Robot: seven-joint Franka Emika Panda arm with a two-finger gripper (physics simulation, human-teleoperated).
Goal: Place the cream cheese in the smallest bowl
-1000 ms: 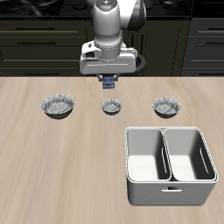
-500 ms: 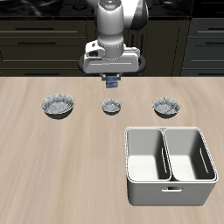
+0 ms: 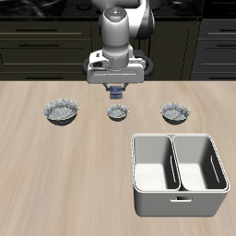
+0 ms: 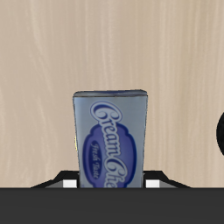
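My gripper hangs above the table, shut on the cream cheese, a small dark blue box that shows just under the fingers. The box hangs a little above and behind the smallest bowl, the middle one of three speckled bowls in a row. In the wrist view the cream cheese fills the middle, upright between the fingers, with its label legible. A dark curved edge beside it may be a bowl rim.
A wider bowl and another wider bowl flank the smallest one. A white two-compartment bin stands nearer the table's front edge. Dark cabinets run behind the table.
The gripper with the cream cheese has come down a little toward the smallest bowl and stayed over the same spot. The bowls and bin have not moved.
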